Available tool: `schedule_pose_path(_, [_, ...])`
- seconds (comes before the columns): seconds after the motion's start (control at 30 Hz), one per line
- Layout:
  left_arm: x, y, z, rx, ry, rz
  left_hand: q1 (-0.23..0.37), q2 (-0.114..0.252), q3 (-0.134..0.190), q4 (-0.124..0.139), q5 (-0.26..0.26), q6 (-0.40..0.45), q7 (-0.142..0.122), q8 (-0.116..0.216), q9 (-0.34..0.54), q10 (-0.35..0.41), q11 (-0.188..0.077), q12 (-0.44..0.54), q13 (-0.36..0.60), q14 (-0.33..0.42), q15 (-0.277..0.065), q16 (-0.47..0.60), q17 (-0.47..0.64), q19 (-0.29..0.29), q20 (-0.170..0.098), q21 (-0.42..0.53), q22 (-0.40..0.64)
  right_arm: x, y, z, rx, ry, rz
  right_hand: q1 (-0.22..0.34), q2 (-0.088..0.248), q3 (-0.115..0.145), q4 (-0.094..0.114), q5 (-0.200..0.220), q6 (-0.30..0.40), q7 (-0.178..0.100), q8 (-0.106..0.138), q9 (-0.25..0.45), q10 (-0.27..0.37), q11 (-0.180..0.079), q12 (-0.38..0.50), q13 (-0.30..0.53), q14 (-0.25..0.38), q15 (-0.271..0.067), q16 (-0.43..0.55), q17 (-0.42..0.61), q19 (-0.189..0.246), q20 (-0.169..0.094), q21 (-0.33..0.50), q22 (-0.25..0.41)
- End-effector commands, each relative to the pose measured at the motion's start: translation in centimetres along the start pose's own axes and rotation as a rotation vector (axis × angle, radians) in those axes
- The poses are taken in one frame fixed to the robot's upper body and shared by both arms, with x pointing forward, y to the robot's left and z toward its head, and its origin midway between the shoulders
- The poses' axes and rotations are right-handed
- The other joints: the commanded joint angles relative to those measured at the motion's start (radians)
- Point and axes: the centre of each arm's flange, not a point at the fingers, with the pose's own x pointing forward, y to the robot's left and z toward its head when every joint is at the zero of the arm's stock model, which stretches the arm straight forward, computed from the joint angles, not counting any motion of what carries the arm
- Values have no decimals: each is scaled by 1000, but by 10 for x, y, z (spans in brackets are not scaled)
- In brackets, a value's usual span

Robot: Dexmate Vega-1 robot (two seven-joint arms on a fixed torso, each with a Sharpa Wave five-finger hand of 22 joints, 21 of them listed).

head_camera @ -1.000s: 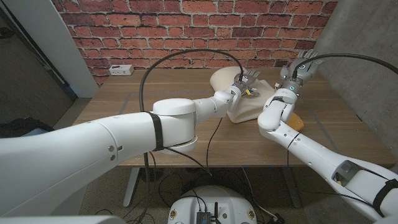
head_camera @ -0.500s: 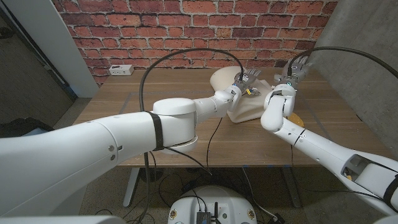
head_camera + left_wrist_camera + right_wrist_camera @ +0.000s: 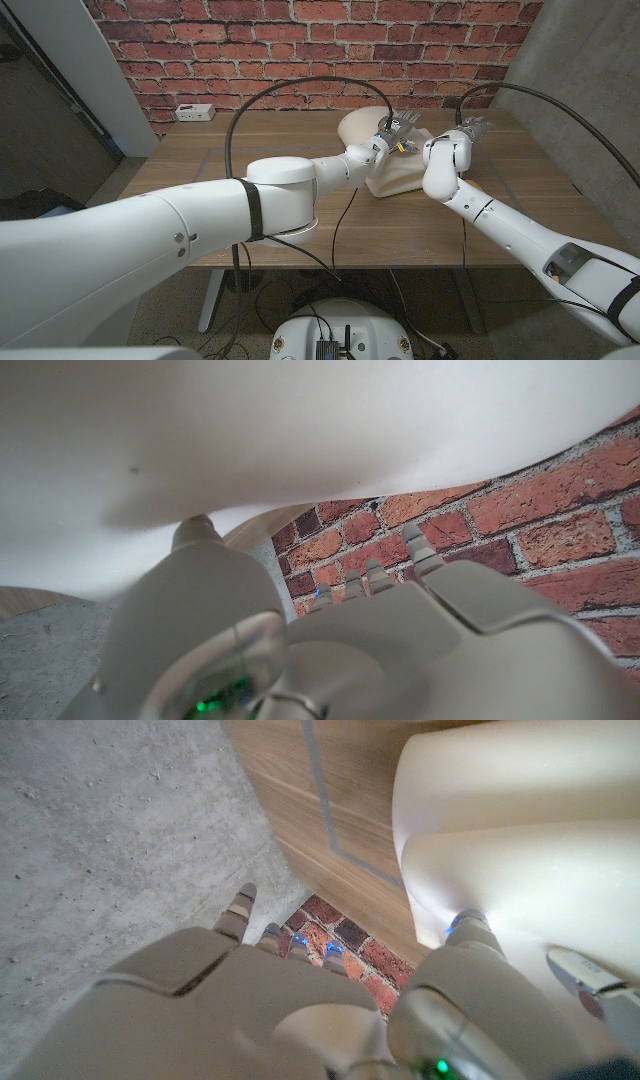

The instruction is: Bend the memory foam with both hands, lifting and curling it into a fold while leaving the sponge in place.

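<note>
The cream memory foam (image 3: pixel 395 176) sits at the table's back right, curled so that a rounded lobe stands up over its lower slab. My left hand (image 3: pixel 397 128) is at the top of the fold, fingers spread. In the left wrist view its thumb (image 3: pixel 200 535) presses against the foam (image 3: pixel 300 430) while the fingers (image 3: pixel 372 575) point past it at the brick wall. My right hand (image 3: pixel 470 128) is close by the foam's right side, fingers apart. In the right wrist view its thumb (image 3: pixel 468 925) touches the foam's two stacked layers (image 3: pixel 520 840).
A white box lies at the table's back left against the brick wall. Black cables (image 3: pixel 300 85) arc over the table above both arms. A concrete wall (image 3: pixel 590 90) stands just right of the table. Bare wood (image 3: pixel 200 190) spreads to the left.
My right hand has come down beside the foam's right edge. The left hand and the foam's fold have stayed put.
</note>
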Motion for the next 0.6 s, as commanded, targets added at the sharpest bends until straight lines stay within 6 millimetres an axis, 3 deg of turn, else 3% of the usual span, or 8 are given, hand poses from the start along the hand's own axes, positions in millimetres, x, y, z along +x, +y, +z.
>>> schedule_pose_path(0.03, [1, 0, -1, 0, -1, -24, -1, 5, -6, 2, 8, -107, 8, 8, 4, -44, 2, 9, 0, -1, -5, 6, 2, 6, 2, -2, 4, 8, 7, 7, -85, 6, 126, -3, -7, -2, -2, 9, -13, 1, 0, 3, -106, 4, 4, 3, -46, 10, 3, 1, -10, 4, 2, 2])
schedule_pose_path(0.5, [0, 4, -5, -7, 5, 39, 4, 18, -10, 3, 14, -51, -9, 21, 3, -5, -21, 29, -4, 31, -25, 12, 0, 46, -18, 2, 4, 21, 25, 22, -152, 27, 115, 6, -6, -1, -9, 17, -10, 2, 9, 3, -101, 3, 12, 3, -41, 5, 10, -1, -20, 4, 3, 1])
schedule_pose_path(0.57, [-2, 6, -7, -3, 7, 85, 5, 29, -9, 5, 17, -29, -18, 24, 3, 11, -31, 36, -5, 47, -35, 15, 0, 64, -29, 5, 4, 21, 27, 24, -156, 25, 105, 7, -6, -1, -10, 18, -9, 2, 10, 3, -98, 1, 15, 3, -40, 5, 11, -1, -21, 4, 4, 1])
schedule_pose_path(0.6, [-3, 7, -8, -3, 9, 108, 11, 55, 1, 8, 21, -12, -27, 25, 2, 26, -41, 43, -6, 58, -43, 15, 1, 77, -37, 7, 4, 21, 27, 25, -156, 28, 100, 8, -7, -1, -10, 18, -8, 2, 11, 3, -96, 0, 15, 3, -40, 5, 11, -1, -21, 4, 4, 1])
